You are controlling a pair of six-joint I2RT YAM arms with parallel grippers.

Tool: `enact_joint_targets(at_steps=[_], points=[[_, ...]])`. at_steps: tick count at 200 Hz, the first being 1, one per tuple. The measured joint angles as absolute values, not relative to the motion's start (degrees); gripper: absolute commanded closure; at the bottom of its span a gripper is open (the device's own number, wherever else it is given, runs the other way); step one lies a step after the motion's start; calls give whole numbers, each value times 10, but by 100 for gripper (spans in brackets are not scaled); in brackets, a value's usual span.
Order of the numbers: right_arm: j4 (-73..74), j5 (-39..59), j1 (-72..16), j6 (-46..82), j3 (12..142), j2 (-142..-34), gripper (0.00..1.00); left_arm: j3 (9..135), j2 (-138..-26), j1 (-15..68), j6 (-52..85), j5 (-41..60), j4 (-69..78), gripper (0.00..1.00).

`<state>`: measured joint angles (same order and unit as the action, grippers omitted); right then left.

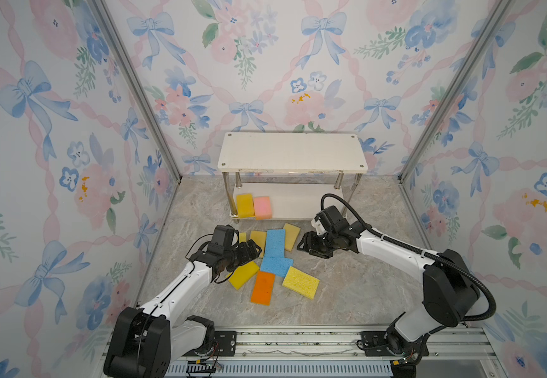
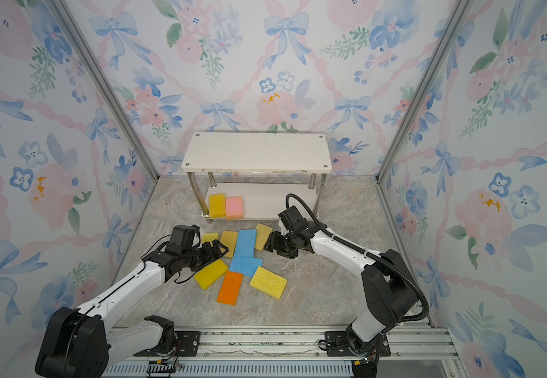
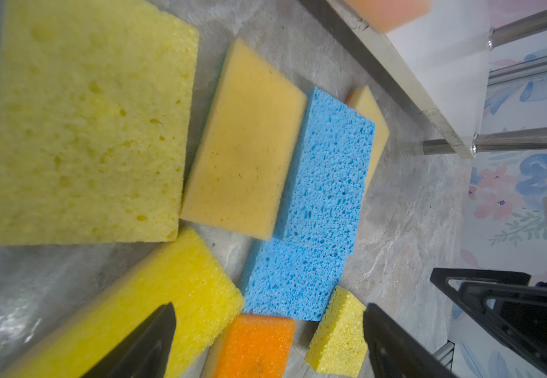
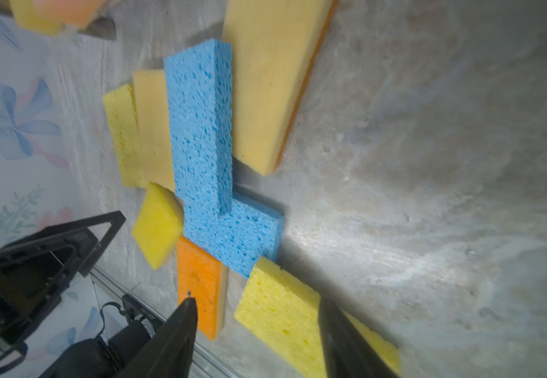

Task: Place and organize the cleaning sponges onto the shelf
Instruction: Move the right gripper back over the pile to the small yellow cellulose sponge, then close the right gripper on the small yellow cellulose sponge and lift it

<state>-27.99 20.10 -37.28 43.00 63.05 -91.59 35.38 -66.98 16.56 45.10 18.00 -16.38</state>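
Two shelved: a yellow sponge [image 1: 245, 205] and a pink sponge [image 1: 263, 207] sat touching, side by side, at the left front corner of the lower board [image 1: 301, 206].
Eight loose: all lay on the table [image 1: 347, 278], bunched near its middle just in front of the shelf [image 1: 293, 152].
Pile, back row: a small yellow sponge [image 1: 242, 236], a tan sponge [image 1: 258, 240], a long blue sponge [image 1: 275, 243] and a second tan sponge [image 1: 291, 235].
Pile, front row: a bright yellow sponge [image 1: 244, 274], a second blue sponge [image 1: 277, 264], partly under the long blue one, an orange sponge [image 1: 263, 288] and a pale yellow sponge [image 1: 301, 282].
Shelf: it stood at the table's back edge, and its top board held nothing.
Progress: judged early, with most of the sponges not yet placed.
Left fingers [image 3: 147, 347]: they stood apart and empty, low over the pile's left side.
Right fingers [image 4: 173, 343]: they were parted and gripped nothing, just beside the second tan sponge.
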Motion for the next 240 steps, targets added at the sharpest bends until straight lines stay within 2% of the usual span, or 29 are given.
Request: enact_joint_targets(at_steps=[51, 91, 203, 240], points=[[-406, 235, -408, 189, 648, -924, 38, 354, -682, 169, 446, 210, -154, 7], [-441, 245, -410, 77, 663, -980, 36, 343, -666, 168, 446, 220, -148, 6], [-474, 245, -411, -54, 740, -1099, 38, 309, -635, 160, 446, 242, -149, 6], [-474, 250, -411, -57, 741, -1114, 47, 309, -635, 160, 446, 245, -148, 6]])
